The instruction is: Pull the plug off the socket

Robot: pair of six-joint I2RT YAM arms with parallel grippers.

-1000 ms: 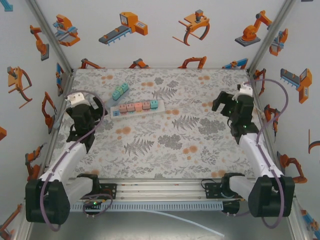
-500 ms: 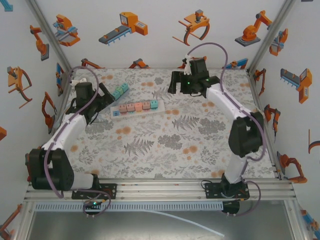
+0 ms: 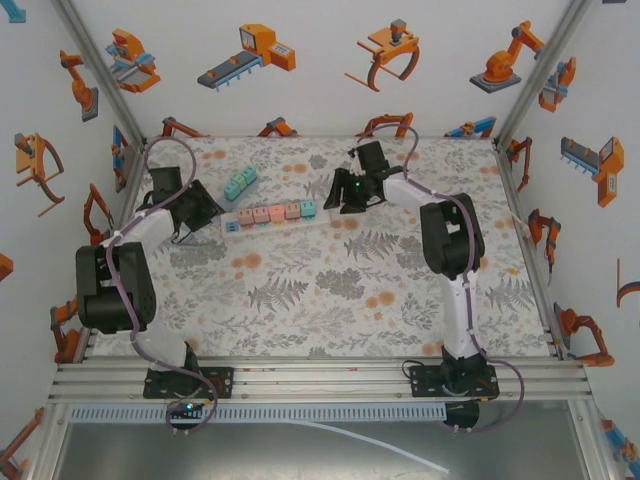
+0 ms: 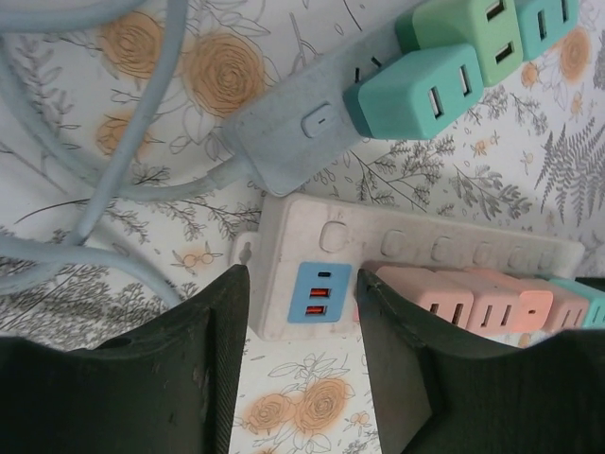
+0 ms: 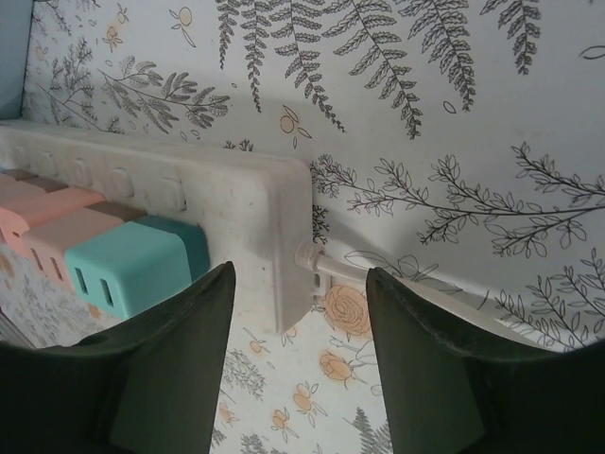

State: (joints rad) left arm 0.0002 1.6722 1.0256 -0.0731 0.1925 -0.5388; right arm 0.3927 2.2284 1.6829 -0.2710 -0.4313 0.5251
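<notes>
Plugs (image 3: pixel 270 213) are all seated in their sockets right now, nothing pulled yet, so here's how I've got the arms set.

My right gripper (image 5: pixel 301 279) hangs over the cord end of the long white plastic power strip (image 5: pixel 236 203). Its fingers are a moderate gap apart and aren't clamped on anything I can make out. One black finger (image 5: pixel 170 359) is over the strip beside the boxy teal plastic plug (image 5: pixel 128 265). The other sits out past the end cap, above the thin white cord (image 5: pixel 331 267). My guess is the teal one is the plug to go for, since it's last in the row and closest to the jaws. Beyond it run the pale pink plugs (image 5: pixel 43 213).

My left gripper (image 4: pixel 301 284) is at the opposite end, also narrowish but not shut, straddling the small blue USB block (image 4: pixel 319 291). I read that as the bracing arm: it pins the strip so it doesn't lift off the floral-print table cover (image 5: pixel 473 142) when the other arm yanks. I can't tell whether either set of pads actually touches the strip.

Just behind lies a second, grey-blue strip (image 4: pixel 284 142) with chunky teal and green adapters (image 4: pixel 416 90) and its looping grey cable (image 4: pixel 168 66). It's near enough that I'd watch for a snag.
</notes>
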